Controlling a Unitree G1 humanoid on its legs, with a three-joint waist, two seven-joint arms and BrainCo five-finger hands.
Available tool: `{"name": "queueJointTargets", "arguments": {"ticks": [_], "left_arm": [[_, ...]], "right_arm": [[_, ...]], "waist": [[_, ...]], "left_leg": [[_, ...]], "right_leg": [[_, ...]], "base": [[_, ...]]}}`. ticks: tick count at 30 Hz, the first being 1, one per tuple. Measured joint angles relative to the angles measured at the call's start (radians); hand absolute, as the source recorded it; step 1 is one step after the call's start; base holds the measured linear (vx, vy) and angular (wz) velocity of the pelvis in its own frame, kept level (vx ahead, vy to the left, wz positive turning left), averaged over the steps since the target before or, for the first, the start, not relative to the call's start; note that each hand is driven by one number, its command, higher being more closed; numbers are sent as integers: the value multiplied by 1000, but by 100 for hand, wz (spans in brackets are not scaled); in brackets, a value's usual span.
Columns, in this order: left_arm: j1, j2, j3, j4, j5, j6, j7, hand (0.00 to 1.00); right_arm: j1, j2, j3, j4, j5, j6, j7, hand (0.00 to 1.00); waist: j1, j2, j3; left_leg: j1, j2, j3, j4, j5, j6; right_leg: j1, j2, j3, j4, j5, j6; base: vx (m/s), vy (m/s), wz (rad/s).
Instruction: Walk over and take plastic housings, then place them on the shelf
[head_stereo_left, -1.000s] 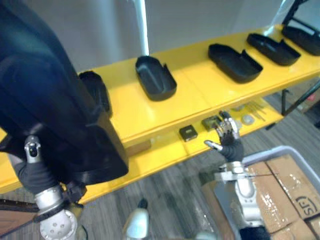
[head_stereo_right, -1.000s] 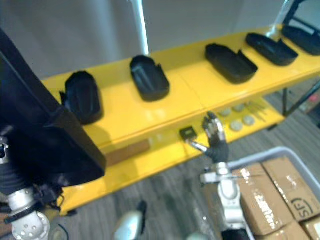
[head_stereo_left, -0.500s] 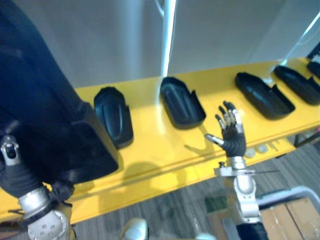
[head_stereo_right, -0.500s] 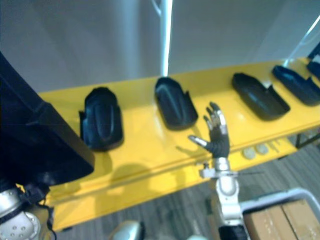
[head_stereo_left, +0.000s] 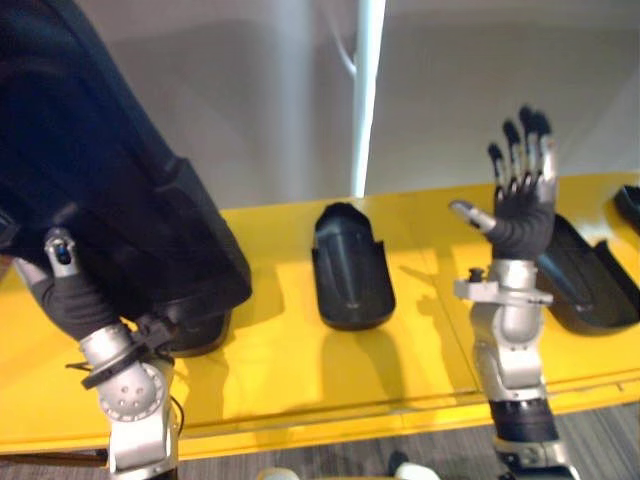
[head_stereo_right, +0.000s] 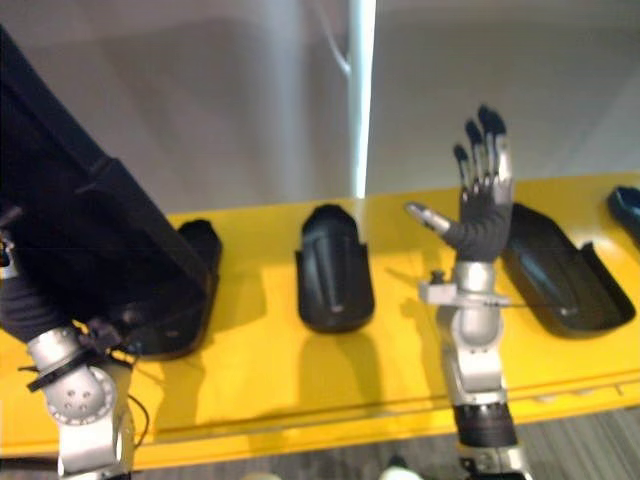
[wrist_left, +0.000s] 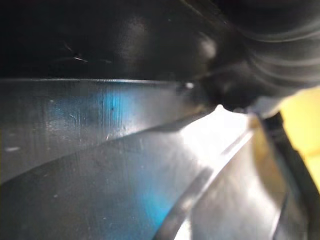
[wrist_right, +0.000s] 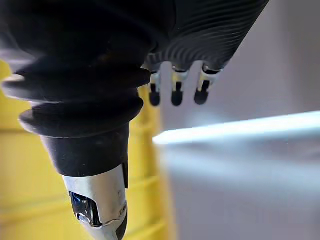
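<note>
On the yellow shelf (head_stereo_left: 280, 345), a housing (head_stereo_left: 350, 270) lies left of the spread right hand (head_stereo_left: 520, 212).

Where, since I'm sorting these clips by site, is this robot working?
Likely a factory or workshop storage area: a long yellow shelf holds a row of matching black plastic housings, spaced apart, in front of a plain grey wall with a pale upright post.
</note>
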Motion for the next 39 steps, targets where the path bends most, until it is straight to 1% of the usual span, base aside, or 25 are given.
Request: {"name": "queueJointTargets", "arguments": {"ticks": [1, 3, 6, 7, 8, 10, 12, 13, 14, 15, 17, 19, 20, 21, 22, 23, 24, 25, 26, 27, 28, 31, 33, 35, 39], "left_arm": [[7, 1, 0, -1, -1, -1, -5, 100], [11, 1, 1, -12, -8, -2, -29, 100], [36, 4, 48, -51, 5, -1, -40, 100], [53, 12, 100, -71, 19, 2, -39, 100], [62, 18, 133, -79, 37, 3, -37, 100], [90, 47, 249, -91, 53, 5, -31, 100], [133, 100, 395, -89, 54, 28, -32, 100], [144, 111, 429, -86, 52, 35, -36, 100], [162, 143, 493, -59, 51, 52, -48, 100], [172, 163, 521, -34, 51, 62, -55, 100], [185, 196, 560, 27, 40, 83, -81, 100], [196, 244, 598, 151, 24, 105, -112, 100], [203, 257, 607, 185, 13, 109, -118, 100], [206, 287, 620, 262, -4, 126, -127, 100], [201, 331, 622, 362, -8, 135, -132, 100], [200, 357, 622, 417, -8, 140, -138, 100], [192, 406, 621, 529, -8, 160, -155, 100], [173, 454, 619, 640, -9, 181, -174, 100], [159, 476, 616, 689, -9, 201, -190, 100], [134, 518, 607, 782, -19, 241, -219, 100], [114, 559, 583, 869, -45, 263, -241, 100], [75, 629, 527, 997, -42, 310, -305, 100], [37, 688, 475, 1089, -26, 349, -375, 100], [7, 735, 438, 1136, -7, 369, -425, 100], [-75, 845, 333, 1182, 14, 402, -515, 100]], "right_arm": [[0, 2, 6, -32, -5, 2, -2, 0], [5, -2, -11, -59, -30, 17, -15, 0], [48, -7, -59, -64, -95, 46, -60, 0], [82, -8, -92, -67, -122, 47, -79, 0], [103, -9, -112, -73, -130, 47, -90, 0], [157, -15, -179, -87, -136, 47, -113, 0], [214, -21, -280, -93, -138, 49, -160, 0], [226, -21, -301, -94, -145, 52, -178, 0], [261, -20, -355, -94, -168, 76, -234, 0], [284, -20, -382, -94, -183, 88, -268, 0], [320, -20, -434, -93, -218, 109, -334, 0], [361, -23, -539, -87, -278, 149, -457, 0], [364, -27, -569, -80, -283, 157, -477, 0], [375, -41, -628, -64, -297, 180, -533, 0], [390, -53, -683, -28, -303, 194, -573, 0], [394, -60, -706, -4, -302, 200, -589, 0], [402, -71, -738, 50, -290, 203, -605, 0], [413, -77, -759, 97, -264, 203, -611, 0], [421, -78, -767, 119, -248, 203, -610, 0], [438, -79, -772, 160, -221, 203, -610, 0], [454, -79, -770, 205, -213, 204, -610, 0], [481, -78, -769, 330, -212, 207, -613, 0], [500, -75, -768, 462, -189, 205, -618, 0], [504, -67, -770, 568, -154, 203, -635, 0], [518, -25, -770, 726, -145, 201, -634, 0]], "waist": [[-3, -6, -5], [-13, -22, -14], [4, -25, -15], [7, -25, -15], [7, -25, -16], [10, -23, -16], [10, -22, -20], [10, -22, -20], [10, -22, -22], [10, -19, -24], [10, -12, -27], [-8, 2, -43], [-10, 7, -47], [-12, 14, -51], [-19, 18, -54], [-23, 20, -54], [-40, 20, -54], [-46, 19, -54], [-47, 18, -53], [-54, 17, -54], [-62, 14, -52], [-72, 3, -44], [-87, -7, -40], [-99, -14, -36], [-101, -24, -30]], "left_leg": [[-10, -3, 42, -10, 12, 14], [-30, -16, 92, -44, 45, 16], [-30, -30, 70, -128, 87, 19], [-27, -32, 59, -149, 94, 19], [-26, -33, 60, -156, 95, 21], [-14, -35, 65, -179, 97, 23], [-12, -38, 85, -199, 97, 23], [-11, -38, 93, -204, 97, 23], [-11, -42, 101, -206, 96, 24], [-9, -43, 108, -208, 96, 23], [3, -46, 121, -216, 97, 22], [7, -52, 131, -226, 97, 22], [7, -54, 140, -229, 97, 22], [9, -57, 161, -234, 98, 22], [12, -59, 172, -237, 98, 22], [17, -59, 179, -237, 98, 22], [26, -59, 200, -238, 98, 22], [38, -60, 215, -238, 97, 23], [41, -60, 224, -238, 96, 24], [41, -61, 233, -238, 93, 29], [39, -63, 246, -238, 91, 29], [40, -70, 271, -233, 84, 39], [40, -85, 284, -230, 82, 41], [41, -92, 286, -231, 82, 42], [40, -94, 297, -230, 82, 42]], "right_leg": [[26, -15, -42, -25, 3, 5], [54, -40, -119, -56, 12, 13], [88, -50, -193, -99, 28, 16], [104, -50, -213, -117, 33, 19], [108, -50, -219, -124, 35, 20], [123, -49, -225, -145, 39, 22], [125, -49, -217, -169, 52, 19], [124, -49, -213, -174, 56, 19], [124, -52, -208, -185, 65, 22], [122, -53, -203, -185, 66, 24], [120, -56, -190, -184, 69, 26], [111, -64, -182, -180, 69, 27], [102, -66, -174, -175, 70, 29], [84, -69, -153, -168, 71, 32], [73, -71, -137, -161, 72, 33], [68, -72, -129, -156, 72, 33], [67, -74, -119, -149, 72, 34], [65, -74, -104, -145, 70, 33], [61, -73, -98, -143, 70, 33], [48, -74, -80, -133, 68, 32], [33, -78, -71, -118, 64, 35], [5, -88, -43, -85, 53, 40], [-18, -104, -22, -54, 41, 42], [-22, -111, -18, -46, 38, 40], [-34, -113, -8, -36, 37, 38]], "base": [[6, -1, 91], [0, 3, 125], [-37, -3, 85], [-58, -3, 56], [-38, 6, 37], [-26, 15, 11], [-41, 28, -7], [-56, 42, -16], [-43, 35, -15], [-27, 35, -14], [8, 34, -16], [26, 44, -14], [27, 55, -27], [25, 56, -36], [28, 53, -39], [35, 38, -30], [19, 33, -33], [10, 35, -34], [-15, 31, -35], [-27, 29, -30], [-32, 27, -27], [-43, 33, -25], [-42, 46, -14], [-28, 39, -3], [-9, 1, -5]]}}
